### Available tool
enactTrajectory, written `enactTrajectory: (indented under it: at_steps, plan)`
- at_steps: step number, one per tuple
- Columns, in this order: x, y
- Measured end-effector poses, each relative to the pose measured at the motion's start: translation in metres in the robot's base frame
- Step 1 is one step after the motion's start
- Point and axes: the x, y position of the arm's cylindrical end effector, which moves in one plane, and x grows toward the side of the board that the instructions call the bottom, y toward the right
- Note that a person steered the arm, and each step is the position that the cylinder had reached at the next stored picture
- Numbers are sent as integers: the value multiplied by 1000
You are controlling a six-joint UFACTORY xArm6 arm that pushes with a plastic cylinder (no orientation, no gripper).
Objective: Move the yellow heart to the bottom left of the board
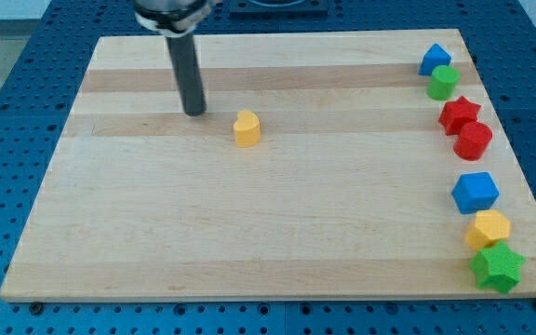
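Our yellow heart point(247, 128) sits on the surface point(249, 223) toward the view's upper middle, with my tip point(194, 113) just to its left, apart from it; we have no jaws.

You will find nothing to read here: no text, label, brand, number or sign stands on the bench point(156, 233), on any of the coloured blocks, or on the dark rod above them.
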Motion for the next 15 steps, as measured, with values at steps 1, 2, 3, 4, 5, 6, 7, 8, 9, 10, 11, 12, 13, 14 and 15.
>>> enactTrajectory:
  at_steps: [1, 2, 3, 4, 5, 6, 7, 8, 9, 10, 11, 12, 13, 14, 15]
  plan:
    - [-30, 50]
    - [-22, 115]
    - [-22, 119]
    - [58, 146]
    - [62, 146]
    - [62, 146]
    - [32, 145]
    - [-7, 139]
    - [1, 138]
    - [20, 130]
    - [41, 110]
    - [52, 82]
    - [72, 50]
    - [97, 16]
    - [123, -14]
